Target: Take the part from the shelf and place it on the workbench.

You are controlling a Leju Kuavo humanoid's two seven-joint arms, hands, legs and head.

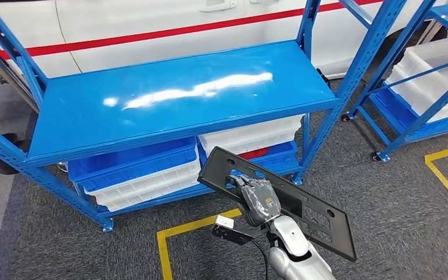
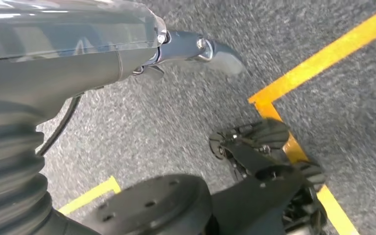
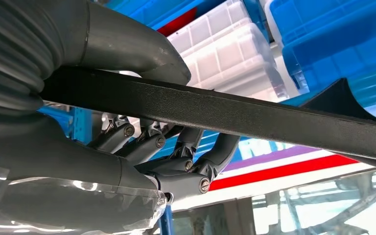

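Right hand (image 1: 259,200) clamped around black part (image 1: 303,210); white trays (image 1: 151,185) stacked with blue bins (image 1: 129,163), contents unclear.

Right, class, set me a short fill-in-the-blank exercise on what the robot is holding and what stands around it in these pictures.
1. The robot's right hand grips a flat ____ plastic plate with cut-outs.
2. The top of the blue metal shelf is bare and ____ in colour.
3. White and blue plastic bins sit on the shelf level ____ that top.
4. The grey carpet floor carries lines of ____ tape.

Missing words: black; blue; below; yellow
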